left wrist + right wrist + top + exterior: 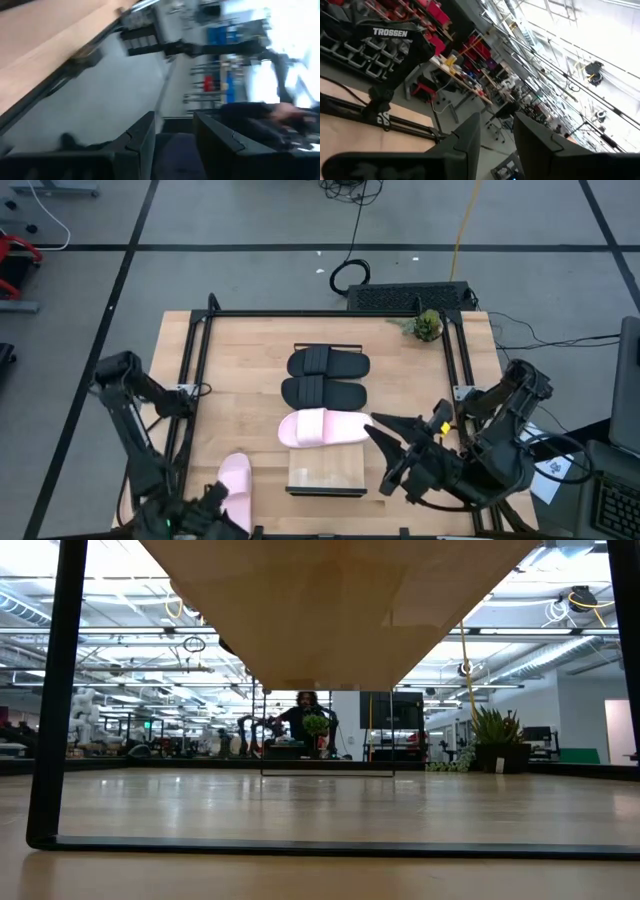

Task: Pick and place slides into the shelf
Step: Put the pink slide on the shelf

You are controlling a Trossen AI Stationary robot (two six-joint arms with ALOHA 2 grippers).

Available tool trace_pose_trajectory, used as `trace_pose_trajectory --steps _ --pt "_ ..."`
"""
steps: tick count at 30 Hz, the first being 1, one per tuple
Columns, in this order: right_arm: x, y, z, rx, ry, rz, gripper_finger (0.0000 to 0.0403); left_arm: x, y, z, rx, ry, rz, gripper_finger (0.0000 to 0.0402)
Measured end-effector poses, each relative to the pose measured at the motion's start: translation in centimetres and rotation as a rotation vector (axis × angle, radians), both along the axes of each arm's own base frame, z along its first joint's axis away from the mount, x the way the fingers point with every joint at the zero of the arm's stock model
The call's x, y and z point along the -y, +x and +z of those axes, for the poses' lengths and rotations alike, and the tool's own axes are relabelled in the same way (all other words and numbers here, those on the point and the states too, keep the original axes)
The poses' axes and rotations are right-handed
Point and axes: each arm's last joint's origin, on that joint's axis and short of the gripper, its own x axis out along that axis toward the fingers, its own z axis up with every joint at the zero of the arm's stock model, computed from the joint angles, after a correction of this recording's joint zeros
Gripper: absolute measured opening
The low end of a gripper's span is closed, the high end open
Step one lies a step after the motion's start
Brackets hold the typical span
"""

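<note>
Left gripper [172,120] and right gripper [495,120] hang empty, fingers narrowly apart, near the desk's front edge; we count two black slides [328,364] and one pink slide [322,428] on the shelf [325,476], and the last pink slide [235,480] seemingly waits by the front-left corner.

left arm: folded at the desk's near-left corner | left end effector [172,135]: raised high at the near edge, fingers [142,137] parted, empty gap | right arm: bent over the near-right side | right end effector [496,131]: pointing toward the middle, fingers [470,132] apart, holding nothing
</note>
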Motion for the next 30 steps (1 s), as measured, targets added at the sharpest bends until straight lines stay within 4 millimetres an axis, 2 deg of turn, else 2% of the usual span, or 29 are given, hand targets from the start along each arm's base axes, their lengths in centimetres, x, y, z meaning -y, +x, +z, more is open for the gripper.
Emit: trace_pose_trajectory --steps 6,10,17,20,24,30 --pt "-1.3 -1.3 0.0 0.000 -0.001 0.053 0.0107 2.8 -0.2 -2.7 -0.328 0.066 0.022 0.0131" --pt "-2.1 -2.1 0.0 0.000 0.000 0.087 0.0107 3.4 -0.3 -4.0 -0.521 0.151 0.049 0.0131" --pt "-2.9 -3.0 0.0 0.003 0.004 0.119 0.0107 1.9 -0.7 -4.5 -0.768 0.411 0.121 0.0131" --pt "-3.1 -3.3 0.0 0.007 0.013 0.128 0.0107 1.1 -0.8 -4.7 -0.864 0.463 0.120 0.0131" --pt "-3.3 -3.5 0.1 0.008 0.017 0.133 0.0107 0.5 -0.3 -4.8 -0.891 0.496 0.128 0.0131" --pt "-3.3 -3.6 0.0 0.005 0.011 0.135 0.0107 -0.1 1.0 -4.8 -0.877 0.569 0.031 0.0131"
